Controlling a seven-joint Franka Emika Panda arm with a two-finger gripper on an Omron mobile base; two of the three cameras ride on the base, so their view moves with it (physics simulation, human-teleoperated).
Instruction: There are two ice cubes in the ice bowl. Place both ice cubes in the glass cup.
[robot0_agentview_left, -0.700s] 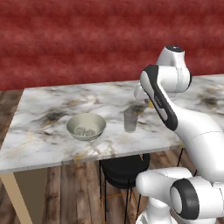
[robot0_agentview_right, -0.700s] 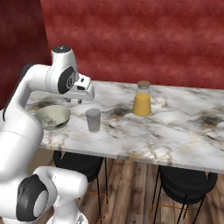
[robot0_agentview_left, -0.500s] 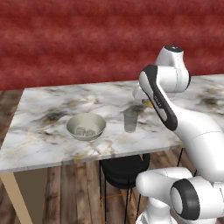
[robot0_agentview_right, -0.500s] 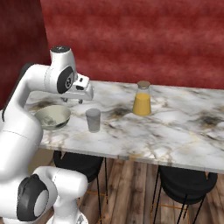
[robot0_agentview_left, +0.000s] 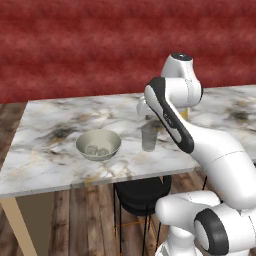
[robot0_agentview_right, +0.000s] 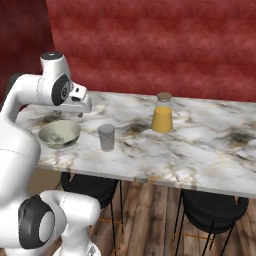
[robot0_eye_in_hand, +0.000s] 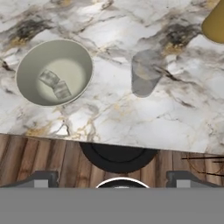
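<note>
Lying blurred in the ice bowl, ice cubes look faint.

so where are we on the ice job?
Nothing moved yet: both ice cubes sit in the ice bowl, and the glass cup looks empty. The gripper is open, high above the table edge, holding nothing. Both transfers remain.

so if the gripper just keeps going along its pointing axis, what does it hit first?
Probably the marble table, on bare top between the ice bowl and the glass cup; depth is unclear.
</note>
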